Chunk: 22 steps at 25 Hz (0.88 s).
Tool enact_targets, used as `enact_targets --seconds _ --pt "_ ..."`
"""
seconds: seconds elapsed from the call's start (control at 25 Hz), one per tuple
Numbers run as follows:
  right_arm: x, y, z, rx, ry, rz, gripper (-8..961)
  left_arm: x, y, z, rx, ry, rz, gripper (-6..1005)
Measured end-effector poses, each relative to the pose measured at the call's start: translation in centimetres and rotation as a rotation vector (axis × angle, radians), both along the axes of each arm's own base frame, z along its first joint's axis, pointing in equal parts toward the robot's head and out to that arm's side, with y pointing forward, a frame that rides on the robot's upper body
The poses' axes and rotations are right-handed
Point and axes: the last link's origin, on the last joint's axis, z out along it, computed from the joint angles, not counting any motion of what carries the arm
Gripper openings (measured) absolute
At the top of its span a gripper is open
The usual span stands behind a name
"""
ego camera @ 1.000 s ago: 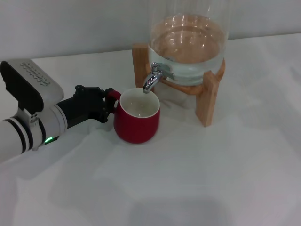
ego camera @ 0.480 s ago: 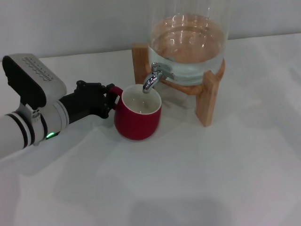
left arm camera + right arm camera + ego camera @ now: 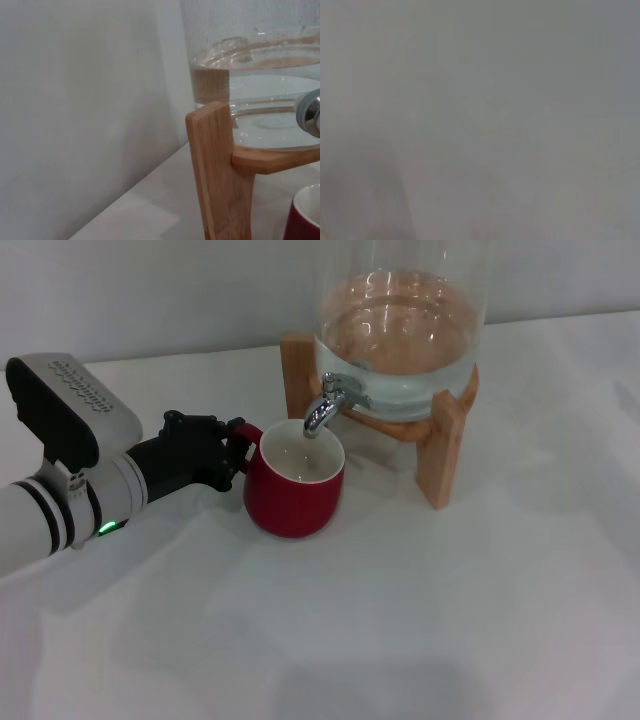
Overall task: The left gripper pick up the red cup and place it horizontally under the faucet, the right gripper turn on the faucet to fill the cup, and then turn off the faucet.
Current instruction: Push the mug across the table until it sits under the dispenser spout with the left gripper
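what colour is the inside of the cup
Cream-white inside the red cup, clearest in the head view.

Soft even light, faint shadows

The left pincer (image 3: 232, 452) grips the red cup's (image 3: 293, 492) handle under the faucet (image 3: 325, 408).

You can read no text anywhere here. The grey housing (image 3: 68, 405) on the left arm's wrist carries a dark line of print in the head view, but its letters are too small for you to make out.
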Motion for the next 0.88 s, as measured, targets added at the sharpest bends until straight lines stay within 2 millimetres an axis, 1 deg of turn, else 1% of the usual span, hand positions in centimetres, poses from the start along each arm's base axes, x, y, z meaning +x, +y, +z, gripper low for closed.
enact_targets --seconds 0.48,0.88 --pt "0.02 0.0 -0.04 0.001 0.0 -0.002 727 0.02 0.08 0.08 0.002 -0.002 0.003 161" --pt "0.05 0.02 0.0 0.004 0.0 -0.004 727 0.02 0.1 0.1 0.0 -0.007 0.01 269"
